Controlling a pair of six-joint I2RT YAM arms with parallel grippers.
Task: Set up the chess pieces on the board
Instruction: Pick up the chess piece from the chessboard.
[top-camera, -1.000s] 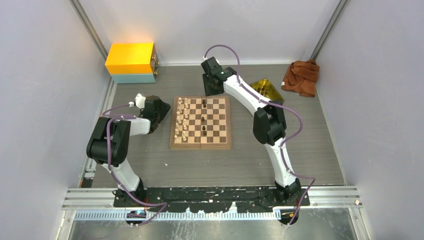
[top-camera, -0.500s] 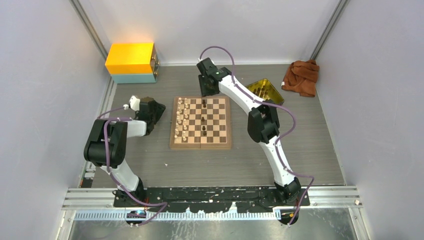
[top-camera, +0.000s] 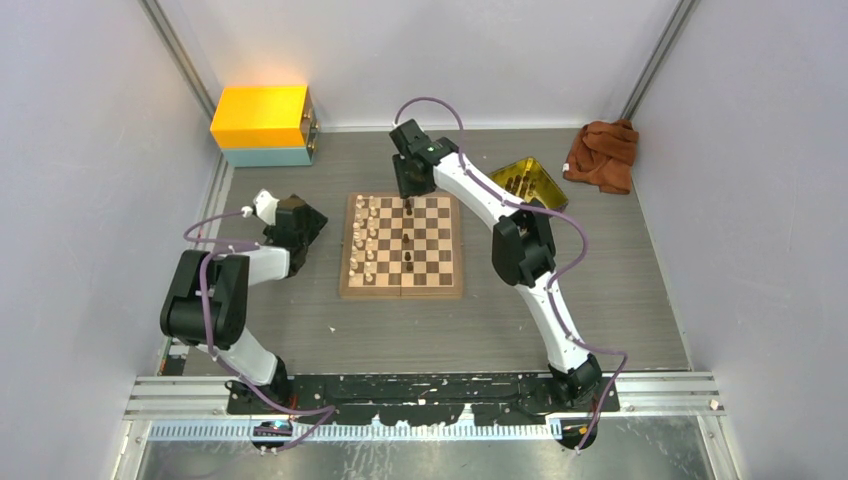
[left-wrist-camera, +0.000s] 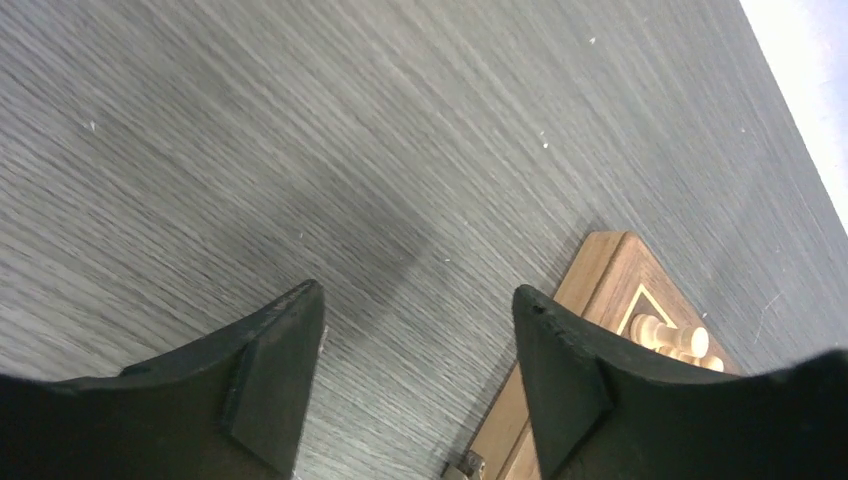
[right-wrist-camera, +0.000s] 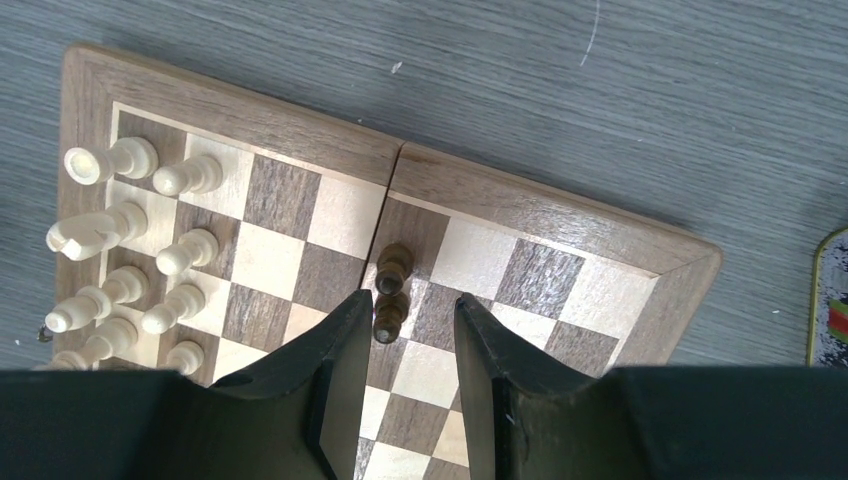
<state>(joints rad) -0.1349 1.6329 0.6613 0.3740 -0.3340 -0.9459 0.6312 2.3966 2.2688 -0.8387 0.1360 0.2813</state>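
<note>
The board (top-camera: 435, 262) lies mid-table. Pale chess pieces (top-camera: 365, 240) fill its two left columns, and five dark ones (top-camera: 408, 238) stand along the centre seam. My right gripper (top-camera: 410, 190) hangs over the board's far edge. In the right wrist view it (right-wrist-camera: 413, 300) is open, and a dark piece (right-wrist-camera: 388, 316) stands on the board just off its left fingertip, a second one (right-wrist-camera: 392, 268) beyond it. Neither finger touches them. My left gripper (top-camera: 308, 228) is off the board's left side; in its wrist view it (left-wrist-camera: 417, 290) is open over bare table.
A yellow tray (top-camera: 527, 180) holding dark pieces sits right of the board's far corner. An orange cloth (top-camera: 603, 153) lies at the back right, a yellow and blue box (top-camera: 262, 122) at the back left. The board's corner (left-wrist-camera: 610, 290) shows beside my left gripper.
My right gripper has moved left and nearer, onto the board's far edge. My left gripper has drawn back from the board and its jaws stand a little wider.
</note>
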